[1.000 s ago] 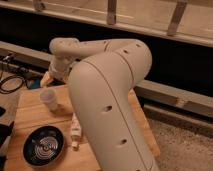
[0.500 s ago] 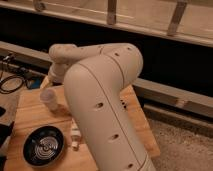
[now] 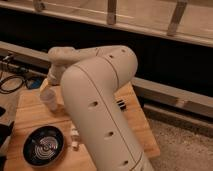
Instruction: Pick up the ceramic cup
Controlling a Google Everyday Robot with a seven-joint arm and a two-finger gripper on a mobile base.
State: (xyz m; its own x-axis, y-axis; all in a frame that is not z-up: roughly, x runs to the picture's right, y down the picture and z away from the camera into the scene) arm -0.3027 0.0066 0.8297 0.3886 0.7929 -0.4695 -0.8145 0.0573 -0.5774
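Sitting at the table's (image 3: 27,117) near left corner, the bowl (image 3: 44,146) is untouched. Farther back, by the left edge, the cup (image 3: 48,98) stands upright on the wood, not yet lifted. Just above it hangs the gripper (image 3: 51,84); whether it is open, I cannot tell. Grasp and lift seem left.

Small whitish ceramic cup (image 3: 48,99) upright, just under tool (image 3: 51,83)

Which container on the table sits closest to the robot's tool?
The small whitish cup, just below the tool at back left; the larger dark bowl lies farther away, nearer the camera.
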